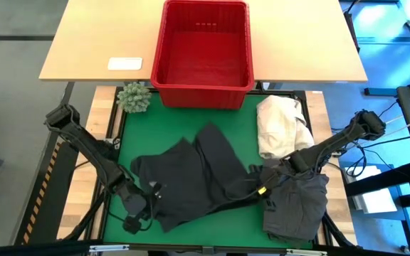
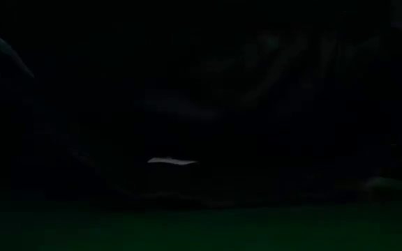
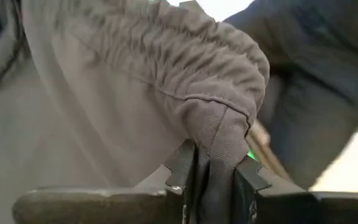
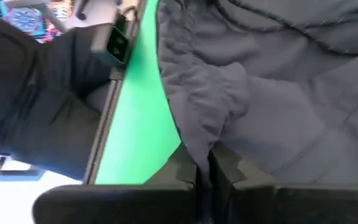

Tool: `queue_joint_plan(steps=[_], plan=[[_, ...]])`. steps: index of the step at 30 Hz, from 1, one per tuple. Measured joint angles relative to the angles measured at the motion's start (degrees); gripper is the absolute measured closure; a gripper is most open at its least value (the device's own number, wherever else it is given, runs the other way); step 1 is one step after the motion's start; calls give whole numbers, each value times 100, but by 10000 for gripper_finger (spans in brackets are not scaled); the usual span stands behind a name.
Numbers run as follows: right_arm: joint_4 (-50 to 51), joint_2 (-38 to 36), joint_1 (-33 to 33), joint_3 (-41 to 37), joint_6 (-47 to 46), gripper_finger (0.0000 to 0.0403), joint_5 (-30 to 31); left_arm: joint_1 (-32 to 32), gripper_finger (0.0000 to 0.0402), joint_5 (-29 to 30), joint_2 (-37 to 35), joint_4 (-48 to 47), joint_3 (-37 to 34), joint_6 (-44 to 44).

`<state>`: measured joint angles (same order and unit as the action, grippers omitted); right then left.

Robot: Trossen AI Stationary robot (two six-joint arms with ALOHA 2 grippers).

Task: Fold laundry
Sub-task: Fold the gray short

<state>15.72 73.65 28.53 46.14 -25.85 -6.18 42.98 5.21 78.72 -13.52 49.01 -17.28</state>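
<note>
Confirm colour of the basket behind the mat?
Red basket, plain; clearest in the high view.

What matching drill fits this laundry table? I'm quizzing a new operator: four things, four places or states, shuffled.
Things:
1. basket
2. cream cloth
3. black garment
4. plant

Places or states:
A. spread over the green mat, pinched by both grippers
B. on the wooden table, empty
C. at the mat's far left corner
D. heaped on the mat's right side, above the grey garment

Pairs: 1-B, 2-D, 3-A, 4-C. The left gripper and right gripper each pinch a fold of cloth.
</note>
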Motion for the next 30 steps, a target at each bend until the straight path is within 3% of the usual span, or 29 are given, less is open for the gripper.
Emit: queue_joint_plan(steps=[5,17,25,28,30], plan=[[-12,2,0,267,211,350,-81,0,336,-193,-37,-61,93,-178],[-263,2,-7,327,387,165,134,-1,335,-168,-54,-143,184,-15],[-365,50,-7,327,1006,135,1507,-190,334,-47,-345,-363,184,-9],[-598,166,-86,327,1208,135,1813,-273,334,256,-477,-807,194,-10],[-648,294,-192,327,1246,135,1814,-301,334,754,-492,-1306,195,-38]])
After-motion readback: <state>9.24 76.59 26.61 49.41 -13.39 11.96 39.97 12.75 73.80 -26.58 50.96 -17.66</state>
